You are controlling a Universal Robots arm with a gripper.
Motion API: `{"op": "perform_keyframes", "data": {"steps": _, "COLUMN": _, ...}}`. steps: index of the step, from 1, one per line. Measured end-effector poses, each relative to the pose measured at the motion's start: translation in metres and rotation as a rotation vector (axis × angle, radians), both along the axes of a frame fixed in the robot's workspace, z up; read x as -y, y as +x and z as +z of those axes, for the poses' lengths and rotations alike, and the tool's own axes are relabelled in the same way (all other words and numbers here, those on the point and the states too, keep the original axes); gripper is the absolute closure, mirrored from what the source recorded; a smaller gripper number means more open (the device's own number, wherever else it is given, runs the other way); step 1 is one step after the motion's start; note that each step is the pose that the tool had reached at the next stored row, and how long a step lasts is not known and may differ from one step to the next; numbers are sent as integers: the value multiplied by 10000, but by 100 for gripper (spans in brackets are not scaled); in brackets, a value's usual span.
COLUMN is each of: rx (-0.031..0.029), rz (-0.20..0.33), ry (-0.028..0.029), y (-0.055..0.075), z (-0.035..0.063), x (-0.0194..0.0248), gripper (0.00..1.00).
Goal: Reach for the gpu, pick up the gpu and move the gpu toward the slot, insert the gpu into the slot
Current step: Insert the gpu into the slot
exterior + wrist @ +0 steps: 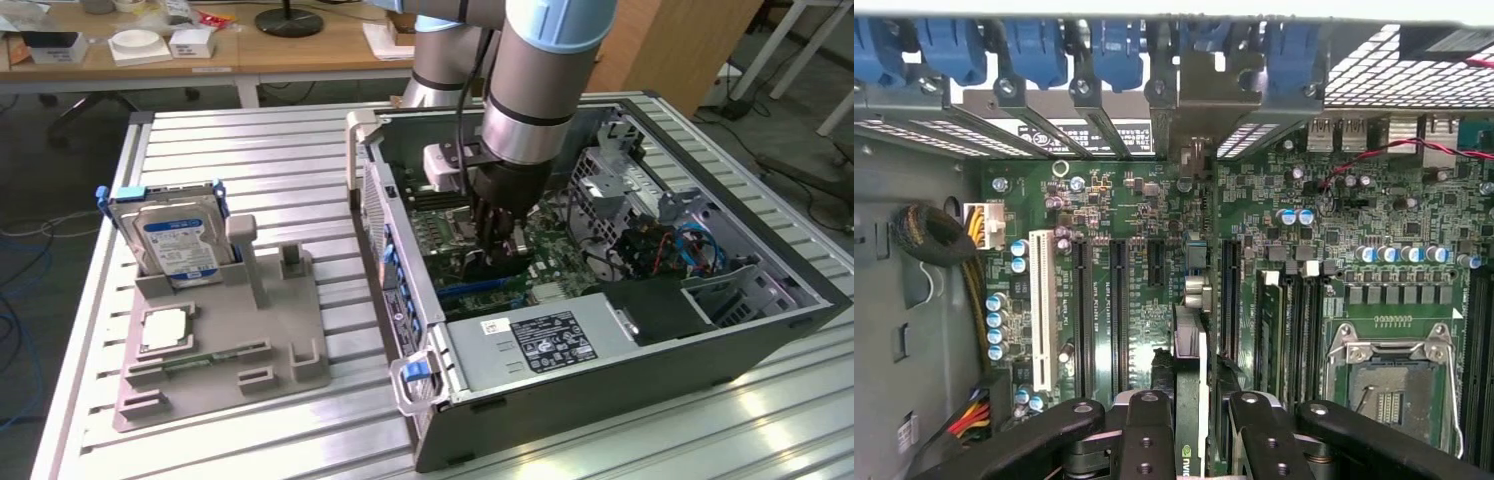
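My gripper (pixel 497 238) reaches down into the open computer case (pixel 400 250), over the green motherboard (pixel 441 225). It is shut on the gpu (pixel 483 268), a thin dark card that hangs below the fingers. In the wrist view the gpu (pixel 1189 340) runs edge-on between the two black fingers (pixel 1146 430), and my gripper (pixel 1196 410) clamps it from both sides. The card's pale metal bracket (pixel 1194 110) stands at the case's rear panel. The gpu lies in line with the long black slots (pixel 1119 310) on the board, and the slot directly beneath it is hidden by the card.
A grey fixture (pixel 220 350) on the slatted table holds a blue-labelled hard drive (pixel 176 240) and a square chip (pixel 163 328). Inside the case are the power supply (pixel 547 345), the empty processor socket (pixel 1389 385), a white slot (pixel 1040 300) and blue bracket latches (pixel 1034 50).
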State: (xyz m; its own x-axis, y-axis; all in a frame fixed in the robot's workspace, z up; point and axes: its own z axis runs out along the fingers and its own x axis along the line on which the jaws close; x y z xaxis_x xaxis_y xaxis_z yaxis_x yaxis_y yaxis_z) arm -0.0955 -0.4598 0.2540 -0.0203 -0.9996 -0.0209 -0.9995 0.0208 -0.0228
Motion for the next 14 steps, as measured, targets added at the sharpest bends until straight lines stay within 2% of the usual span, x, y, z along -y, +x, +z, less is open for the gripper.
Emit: {"op": "perform_keyframes", "data": {"steps": 14, "rx": -3, "rz": -1, "ry": 0, "y": -11, "z": -12, "x": 0, "gripper": 74}}
